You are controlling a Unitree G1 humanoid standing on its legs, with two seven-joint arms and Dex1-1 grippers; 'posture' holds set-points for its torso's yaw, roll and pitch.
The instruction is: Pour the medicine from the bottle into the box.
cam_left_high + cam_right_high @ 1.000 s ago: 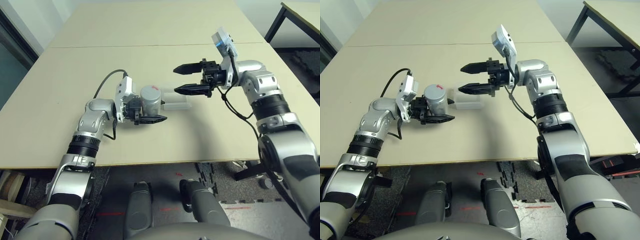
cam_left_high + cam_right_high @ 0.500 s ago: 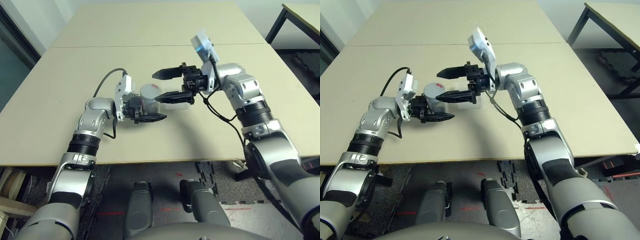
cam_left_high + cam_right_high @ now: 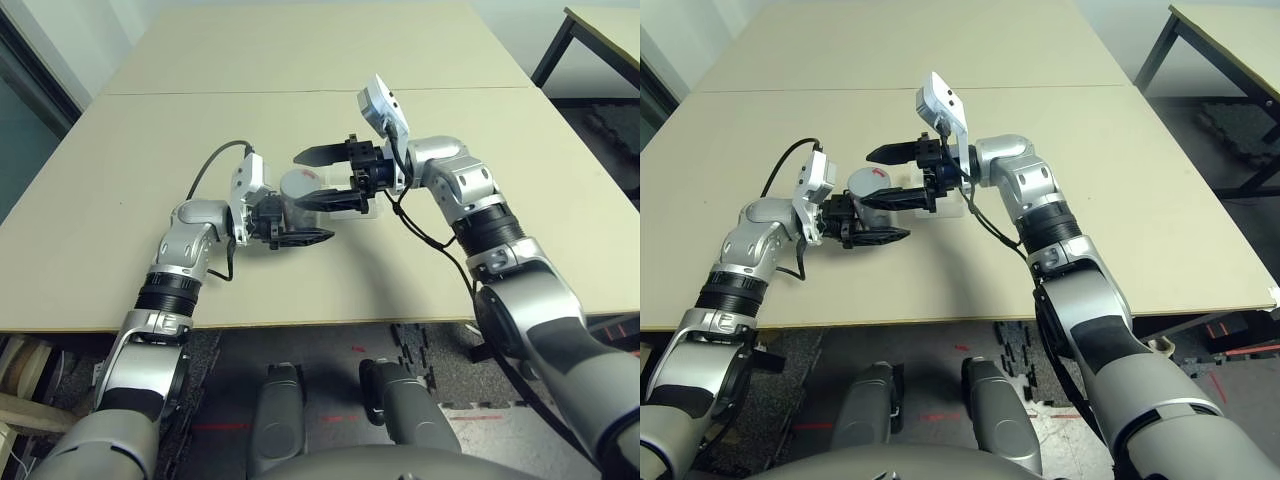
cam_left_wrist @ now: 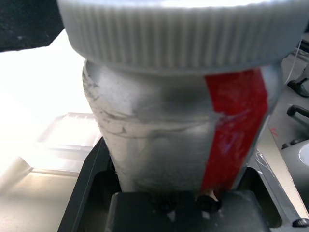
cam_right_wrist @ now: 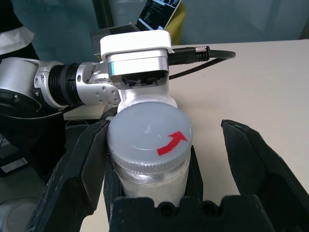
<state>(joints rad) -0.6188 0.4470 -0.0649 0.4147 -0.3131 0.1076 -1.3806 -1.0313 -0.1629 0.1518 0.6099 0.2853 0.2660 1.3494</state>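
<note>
No readable words or numbers; the bottle cap bears a red arrow (its side, a red stripe).

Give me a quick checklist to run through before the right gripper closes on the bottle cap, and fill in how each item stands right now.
1. Left gripper shut on the small translucent grey-white bottle with the red label mark: ok.
2. Bottle upright: ok.
3. Grey ribbed round cap on the bottle: ok, not yet removed.
4. Right gripper open, one black finger on each side of the cap: ok.
5. Right fingers touching the cap: cannot tell on one side; the other side stands clear of it.
6. Shallow clear plastic box on the table beside the bottle, ready for pouring: ok.
</note>
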